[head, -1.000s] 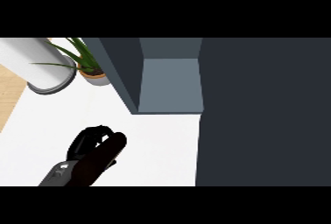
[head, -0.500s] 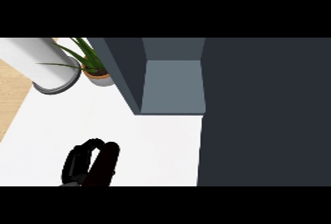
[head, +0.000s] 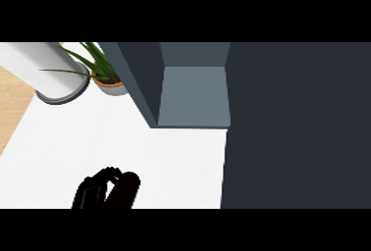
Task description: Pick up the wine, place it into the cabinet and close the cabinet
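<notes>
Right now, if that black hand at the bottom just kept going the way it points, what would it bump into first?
Probably the cabinet. The left hand points up the bare counter toward its open front; depth is hard to judge.

A potted plant [head: 101, 73] just beside a white cylinder [head: 49, 68] at the white counter's [head: 109, 142] far left corner

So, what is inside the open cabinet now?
The open cabinet shows only a bare grey floor and dark walls; no wine is visible inside. The large dark panel on the right covers whatever lies behind it.
</notes>
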